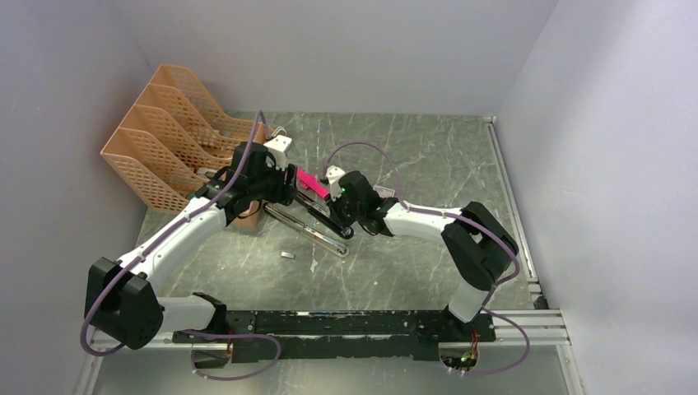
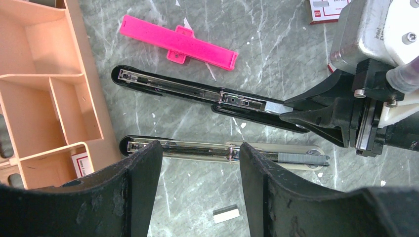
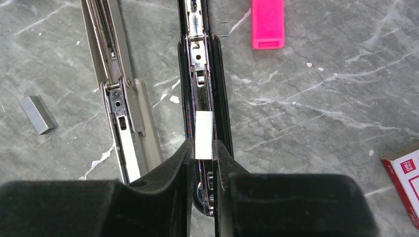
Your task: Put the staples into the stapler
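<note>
Grippers flank the stapler [image 1: 313, 234], opened flat at mid-table [image 1: 428, 164]: my left gripper [image 1: 284, 196] at its 10 o'clock end, my right gripper [image 1: 333, 222] toward its 4 o'clock end. Orange file racks [image 1: 165, 140] wall off 10 o'clock; bare stone lies open toward 3 and 6.

Left wrist view: my left fingers [image 2: 143, 190] stand wide, gripping nothing, with a second, pale stapler showing across the gap beyond them. A desk tray [image 2: 49, 98] edges in at 9 o'clock, a pink piece [image 2: 178, 43] at 12.

Right wrist view: my right fingers [image 3: 183, 163] pinch narrow on the staples [image 3: 203, 134], lined up over the black stapler's silver rail; whether they touch it I cannot tell. A loose strip [image 3: 38, 114] lies well apart at 9 o'clock, a white box [image 3: 402, 177] at 4.
</note>
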You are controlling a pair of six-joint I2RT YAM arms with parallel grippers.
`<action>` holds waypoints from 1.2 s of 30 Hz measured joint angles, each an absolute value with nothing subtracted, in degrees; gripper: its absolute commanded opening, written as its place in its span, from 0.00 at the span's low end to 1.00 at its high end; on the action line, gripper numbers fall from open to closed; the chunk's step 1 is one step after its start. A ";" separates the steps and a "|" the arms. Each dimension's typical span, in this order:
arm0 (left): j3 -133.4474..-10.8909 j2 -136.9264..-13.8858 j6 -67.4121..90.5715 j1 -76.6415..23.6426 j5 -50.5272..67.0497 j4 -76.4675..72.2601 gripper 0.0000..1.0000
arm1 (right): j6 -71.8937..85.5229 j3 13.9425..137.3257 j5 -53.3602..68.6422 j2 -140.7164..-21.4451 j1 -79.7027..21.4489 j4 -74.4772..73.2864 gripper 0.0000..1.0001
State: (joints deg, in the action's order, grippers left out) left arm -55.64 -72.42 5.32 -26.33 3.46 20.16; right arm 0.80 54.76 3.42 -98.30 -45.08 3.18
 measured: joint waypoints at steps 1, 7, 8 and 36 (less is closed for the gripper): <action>-55.64 -72.42 5.32 -26.33 3.46 20.14 0.63 | 0.80 54.76 3.42 -98.30 -45.08 3.11 0.00; -55.64 -72.42 5.32 -26.33 3.46 20.12 0.63 | 0.78 55.27 3.40 -98.37 -45.08 2.31 0.00; -55.64 -72.42 5.32 -26.33 3.46 20.12 0.63 | 0.78 55.42 3.40 -98.41 -45.08 2.07 0.00; -55.61 -72.42 5.32 -26.33 3.46 19.97 0.63 | -0.14 58.52 3.11 -99.81 -45.15 -1.91 0.00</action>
